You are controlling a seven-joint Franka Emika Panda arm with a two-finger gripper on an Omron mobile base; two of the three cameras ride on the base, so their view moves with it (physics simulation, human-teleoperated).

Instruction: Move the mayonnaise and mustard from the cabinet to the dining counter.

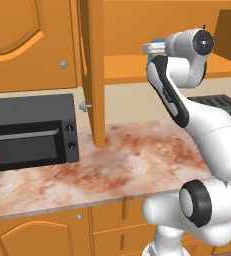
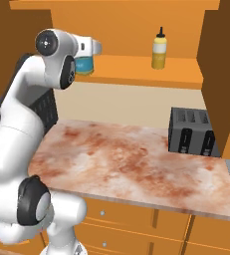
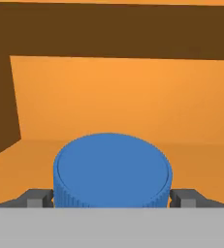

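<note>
Light is even and bright across all views, flat as rendered scenes are, with no glare. The cabinet [image 3: 108, 97] interior darkens to brown along its ceiling and left wall. Soft shade lies under the shelf [image 2: 136, 74]. Edges look slightly soft; nothing is blurred by motion.
</note>
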